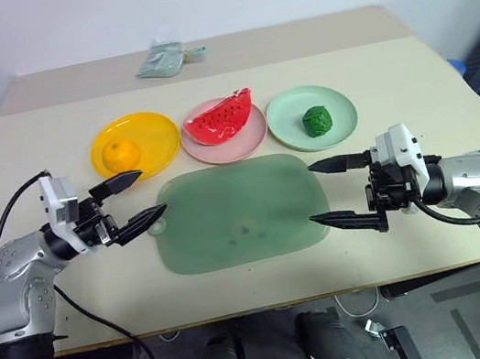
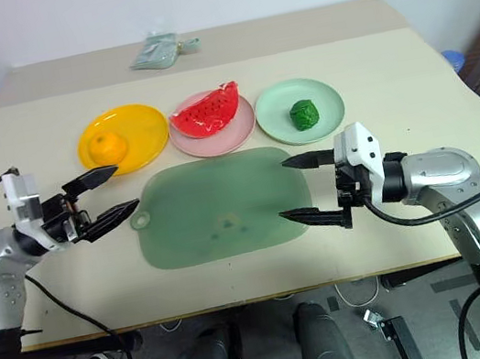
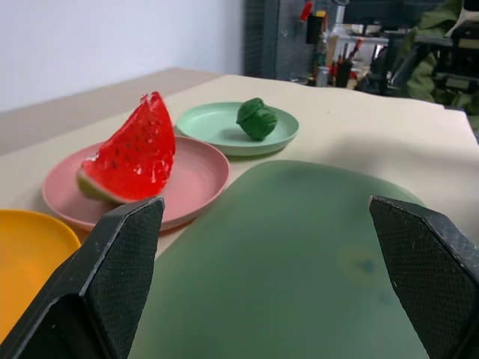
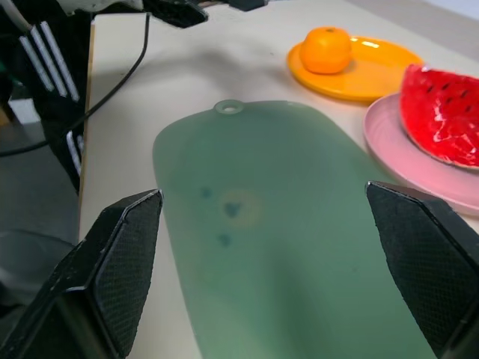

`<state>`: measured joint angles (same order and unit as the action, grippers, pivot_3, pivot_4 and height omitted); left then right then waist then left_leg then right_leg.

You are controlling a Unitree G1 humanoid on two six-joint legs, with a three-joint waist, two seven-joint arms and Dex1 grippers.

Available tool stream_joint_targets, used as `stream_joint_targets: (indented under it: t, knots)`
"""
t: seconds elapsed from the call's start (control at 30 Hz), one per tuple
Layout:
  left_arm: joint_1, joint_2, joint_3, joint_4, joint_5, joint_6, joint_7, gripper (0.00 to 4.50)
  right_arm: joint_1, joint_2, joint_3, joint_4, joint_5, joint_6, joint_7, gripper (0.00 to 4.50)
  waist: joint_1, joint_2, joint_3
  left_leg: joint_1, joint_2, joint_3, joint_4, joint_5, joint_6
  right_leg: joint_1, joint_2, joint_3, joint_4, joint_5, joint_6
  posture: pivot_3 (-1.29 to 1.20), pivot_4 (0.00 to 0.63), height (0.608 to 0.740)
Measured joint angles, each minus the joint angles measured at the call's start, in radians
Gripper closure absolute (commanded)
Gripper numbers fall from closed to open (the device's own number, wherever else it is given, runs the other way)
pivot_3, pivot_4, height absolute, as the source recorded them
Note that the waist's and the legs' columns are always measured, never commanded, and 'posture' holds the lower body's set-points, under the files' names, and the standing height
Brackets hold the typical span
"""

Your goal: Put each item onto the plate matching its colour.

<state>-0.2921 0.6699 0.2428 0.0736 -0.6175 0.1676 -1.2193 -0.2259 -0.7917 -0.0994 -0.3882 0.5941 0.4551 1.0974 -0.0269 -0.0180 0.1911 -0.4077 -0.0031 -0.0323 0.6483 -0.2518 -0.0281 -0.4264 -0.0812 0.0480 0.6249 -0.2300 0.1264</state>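
Note:
Three plates stand in a row beyond the green mat (image 1: 238,212). The orange fruit (image 1: 121,153) sits on the yellow plate (image 1: 153,134). The red watermelon wedge (image 1: 221,117) rests on the pink plate (image 1: 243,144). The bumpy dark-green ball (image 1: 316,119) lies on the mint green plate (image 1: 339,108). My left gripper (image 1: 135,201) hovers open at the mat's left edge, just in front of the yellow plate, holding nothing. My right gripper (image 1: 333,191) hangs open over the mat's right edge, pointing left, with nothing between its fingers.
A small grey-green pouch (image 1: 161,60) lies at the far side of the table. A black cable (image 1: 93,322) hangs off the table's front edge at the left. Bare table surrounds the mat and plates.

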Motion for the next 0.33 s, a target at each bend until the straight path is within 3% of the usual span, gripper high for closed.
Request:
stream_joint_targets:
  t: [0.33]
  knots:
    - [-0.047,-0.043,-0.055,0.036,0.017,0.021,0.005,0.0,0.044,-0.016,-0.042,-0.052,0.038,0.059,-0.058,0.08,0.015,0.0,0.0,0.0,0.0,0.0,0.001,0.0,0.0,0.0,0.0,0.0,0.0,0.0,0.0,0.0,0.15,0.74]
